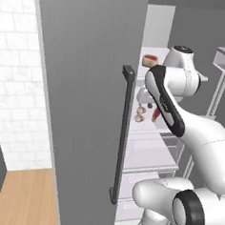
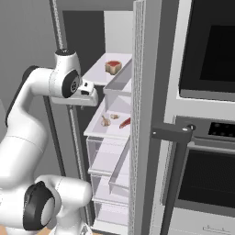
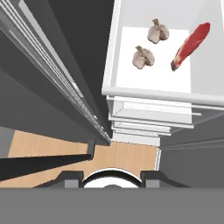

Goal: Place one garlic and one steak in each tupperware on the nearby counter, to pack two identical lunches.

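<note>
Hand view looks down into the open fridge: I see the two garlic bulbs, one (image 3: 143,57) and the other (image 3: 158,31), lying side by side on a white shelf (image 3: 131,83), with the flat dark steak (image 3: 190,45) just beside them on the right. All three sit well ahead of the jaws, and nothing lies between the fingertips (image 3: 70,180). I cannot tell how wide the jaws stand. From the right base camera, my gripper (image 2: 88,94) hangs in front of the fridge, above and short of that shelf. The chunky steak (image 2: 113,67) rests one shelf higher, beyond the jaws. The grey fridge door (image 1: 81,107) stands open.
</note>
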